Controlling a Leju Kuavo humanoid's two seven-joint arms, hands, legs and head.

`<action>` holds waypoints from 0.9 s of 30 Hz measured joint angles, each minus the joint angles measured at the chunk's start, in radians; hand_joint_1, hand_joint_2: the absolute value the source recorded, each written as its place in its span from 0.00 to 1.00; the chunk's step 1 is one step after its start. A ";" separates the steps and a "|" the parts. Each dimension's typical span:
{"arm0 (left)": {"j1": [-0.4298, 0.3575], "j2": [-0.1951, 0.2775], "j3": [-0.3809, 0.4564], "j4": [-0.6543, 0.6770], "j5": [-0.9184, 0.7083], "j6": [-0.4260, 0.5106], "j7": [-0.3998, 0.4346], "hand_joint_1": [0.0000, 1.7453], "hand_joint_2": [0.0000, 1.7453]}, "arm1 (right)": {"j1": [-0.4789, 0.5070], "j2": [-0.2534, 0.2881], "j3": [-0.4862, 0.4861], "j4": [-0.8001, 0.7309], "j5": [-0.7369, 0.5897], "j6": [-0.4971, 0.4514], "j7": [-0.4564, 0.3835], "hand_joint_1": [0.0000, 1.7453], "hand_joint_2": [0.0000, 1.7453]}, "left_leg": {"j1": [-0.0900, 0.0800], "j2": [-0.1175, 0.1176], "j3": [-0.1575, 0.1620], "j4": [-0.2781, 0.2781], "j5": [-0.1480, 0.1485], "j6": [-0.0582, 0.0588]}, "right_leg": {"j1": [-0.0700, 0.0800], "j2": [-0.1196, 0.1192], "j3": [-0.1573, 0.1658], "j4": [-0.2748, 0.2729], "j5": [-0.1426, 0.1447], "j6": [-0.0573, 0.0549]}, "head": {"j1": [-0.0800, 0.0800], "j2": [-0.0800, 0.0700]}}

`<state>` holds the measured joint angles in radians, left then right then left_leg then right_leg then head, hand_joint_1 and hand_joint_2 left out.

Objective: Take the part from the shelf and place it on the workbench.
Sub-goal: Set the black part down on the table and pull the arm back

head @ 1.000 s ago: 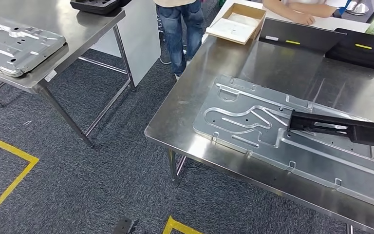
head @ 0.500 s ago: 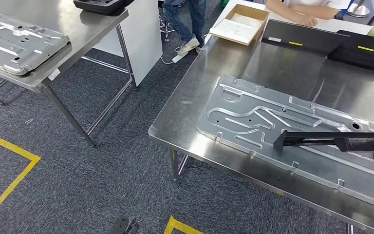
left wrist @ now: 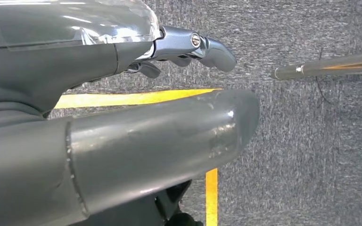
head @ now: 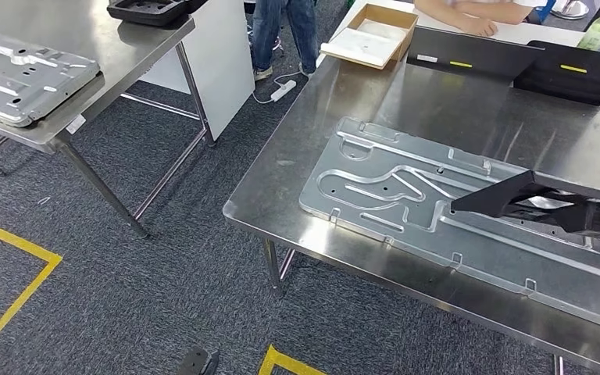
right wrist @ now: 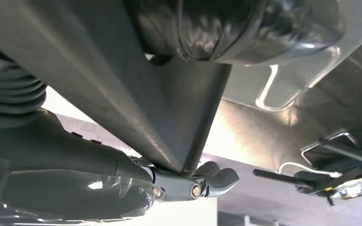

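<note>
A long black frame-like part reaches in from the right over the large stamped metal plate that lies on the steel workbench. Its free end is above the plate's middle; I cannot tell whether it touches the plate. In the right wrist view my right hand is open, with the black part between the thumb and the fingers. My left hand hangs over the carpet and holds nothing, its fingers stretched out.
A second steel table on the left carries another metal plate and a black tray. At the workbench's far end are a cardboard box and black cases. A person's legs stand behind. Yellow tape marks the floor.
The black part's free end swung toward the bench's front edge, then came back and turned from flat to tilted. The person at the back walked. The view shifted slightly.
</note>
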<state>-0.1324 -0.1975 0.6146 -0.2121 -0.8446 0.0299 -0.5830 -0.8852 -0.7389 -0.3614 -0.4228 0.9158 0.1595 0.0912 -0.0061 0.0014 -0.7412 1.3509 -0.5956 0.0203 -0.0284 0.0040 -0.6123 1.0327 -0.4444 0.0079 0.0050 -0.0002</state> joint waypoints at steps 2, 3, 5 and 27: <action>0.000 0.000 0.000 0.000 0.000 0.001 0.000 0.00 0.00 | -0.005 0.000 0.000 0.007 -0.008 -0.003 0.003 0.00 0.00 | 0.000 0.000 0.018 -0.038 0.028 0.004 | 0.001 0.001 0.000 0.000 0.000 0.000 | 0.000 0.000; 0.000 0.002 0.000 0.000 0.000 0.002 -0.001 0.00 0.00 | -0.012 0.000 0.000 0.014 -0.013 -0.003 0.005 0.00 0.00 | -0.002 -0.002 0.056 -0.118 0.062 0.011 | 0.004 0.002 0.000 0.001 0.001 0.003 | 0.000 0.000; -0.001 0.004 0.000 0.000 0.000 0.002 -0.002 0.00 0.00 | -0.027 0.001 0.000 0.029 -0.019 0.005 0.011 0.00 0.00 | -0.006 -0.005 0.124 -0.262 0.119 0.024 | 0.007 0.003 -0.002 0.000 0.004 0.013 | 0.000 0.000; 0.006 0.012 0.006 0.000 0.000 -0.013 -0.009 0.00 0.00 | -0.018 -0.051 -0.105 0.095 -0.310 0.537 -0.171 0.00 0.00 | -0.002 -0.006 0.074 -0.152 0.047 -0.001 | -0.002 -0.006 0.003 -0.003 -0.003 0.003 | 0.000 0.000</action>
<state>-0.1268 -0.1852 0.6209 -0.2121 -0.8450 0.0172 -0.5917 -0.9031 -0.7901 -0.4667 -0.3275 0.6054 0.6967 -0.0796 -0.0077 -0.0047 -0.6676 1.1986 -0.5483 0.0192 -0.0300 -0.0019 -0.6089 1.0300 -0.4471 0.0106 0.0046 -0.0002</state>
